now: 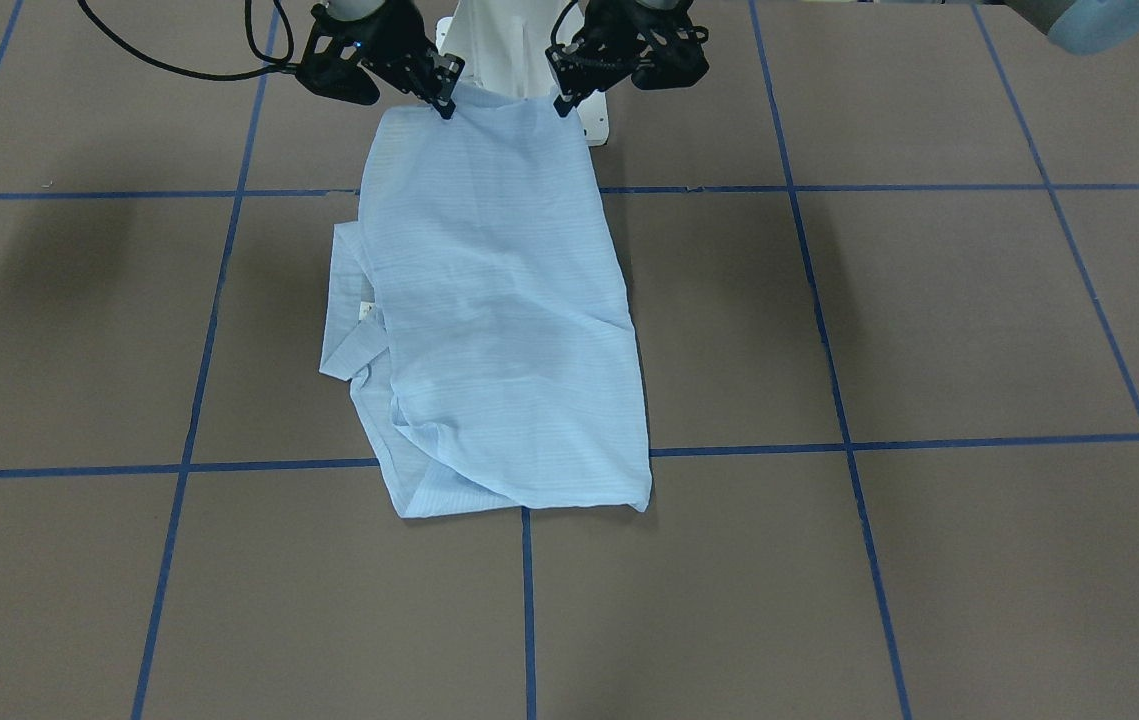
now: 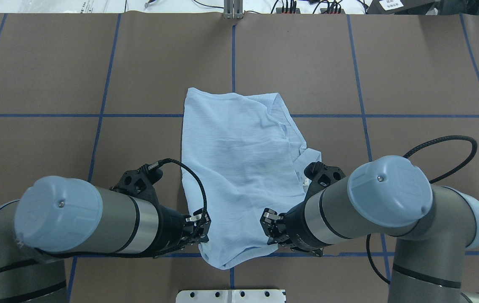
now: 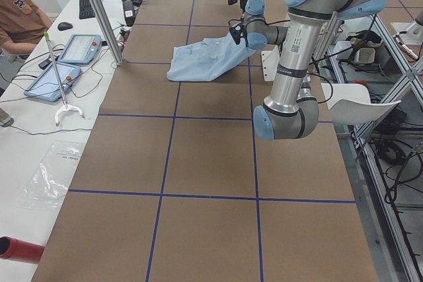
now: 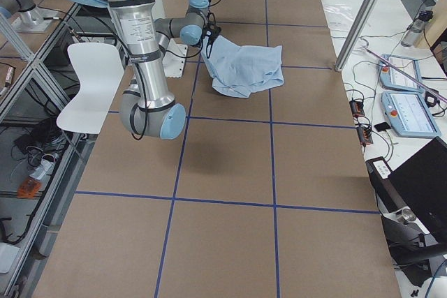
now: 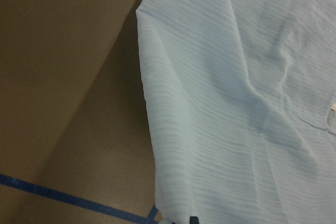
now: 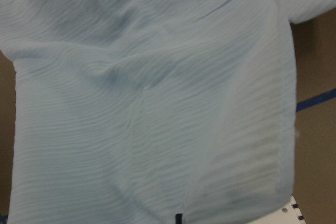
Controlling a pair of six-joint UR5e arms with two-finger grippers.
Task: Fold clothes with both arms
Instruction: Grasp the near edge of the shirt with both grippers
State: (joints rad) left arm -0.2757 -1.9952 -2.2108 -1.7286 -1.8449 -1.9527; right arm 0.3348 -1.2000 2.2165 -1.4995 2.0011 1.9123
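Observation:
The clothes are one light-blue striped shirt (image 1: 499, 320) lying folded lengthwise in the middle of the table, collar and white label (image 1: 365, 311) on my right side. Its far end rests flat on the table (image 2: 231, 105). The near end is lifted off the table close to my base. My left gripper (image 2: 200, 235) (image 1: 561, 105) is shut on one near corner. My right gripper (image 2: 269, 235) (image 1: 446, 108) is shut on the other near corner. Both wrist views are filled with the cloth (image 5: 236, 103) (image 6: 157, 103) hanging away from the fingers.
The brown table (image 1: 929, 320) is crossed by blue tape lines. My white pedestal base (image 2: 231, 296) stands just behind the held edge. In the exterior left view a person (image 3: 20, 18) sits at a side bench with tablets (image 3: 79, 47).

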